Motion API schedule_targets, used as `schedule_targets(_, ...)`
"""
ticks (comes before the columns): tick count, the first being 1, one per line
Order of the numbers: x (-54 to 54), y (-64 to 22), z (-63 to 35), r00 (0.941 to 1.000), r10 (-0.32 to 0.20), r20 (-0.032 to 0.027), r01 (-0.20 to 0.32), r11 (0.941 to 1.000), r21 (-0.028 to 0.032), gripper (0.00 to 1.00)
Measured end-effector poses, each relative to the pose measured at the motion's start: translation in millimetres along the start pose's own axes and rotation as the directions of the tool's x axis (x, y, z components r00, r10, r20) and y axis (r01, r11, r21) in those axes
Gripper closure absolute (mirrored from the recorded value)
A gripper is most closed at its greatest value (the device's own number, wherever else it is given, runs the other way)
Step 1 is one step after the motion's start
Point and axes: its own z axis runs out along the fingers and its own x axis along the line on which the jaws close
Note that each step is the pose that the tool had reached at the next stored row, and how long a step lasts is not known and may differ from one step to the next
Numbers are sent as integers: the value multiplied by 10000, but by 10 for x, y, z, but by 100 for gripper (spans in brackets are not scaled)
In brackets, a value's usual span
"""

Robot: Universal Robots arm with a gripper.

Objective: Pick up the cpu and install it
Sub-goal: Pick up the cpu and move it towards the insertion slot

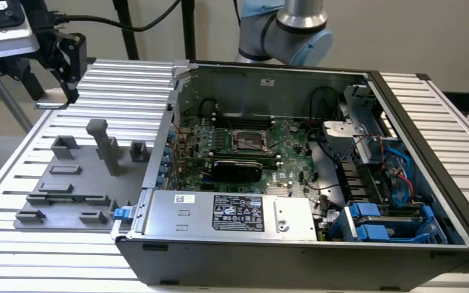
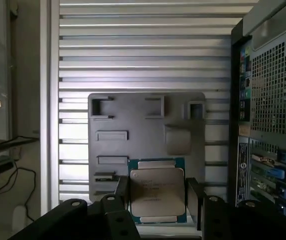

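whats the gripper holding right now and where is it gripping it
The cpu, pinched by two opposite side edges between the fingers of the gripper, metal top facing the wrist camera, held clear of the grey fixture plate.

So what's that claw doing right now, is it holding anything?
The gripper: closed, holding the cpu between its two black fingers.

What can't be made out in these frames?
- cpu lettering: wrist view, too small to read.
- One cpu edge: wrist view, hidden behind the black body of the tool.
- Motherboard socket: exterior view, too small to tell if its frame is open.
- Computer case: wrist view, cut off by the picture edge.
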Motion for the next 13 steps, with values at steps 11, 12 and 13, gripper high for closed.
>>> schedule_targets(11, -497, 12, -186, 9999, 6, -141, -6, 10000, 1, 45)
schedule_targets(12, -543, 13, -189, 9999, 6, -148, -6, 10000, 2, 45)
schedule_targets(13, -587, 13, -190, 9999, 6, -153, -6, 10000, 2, 45)
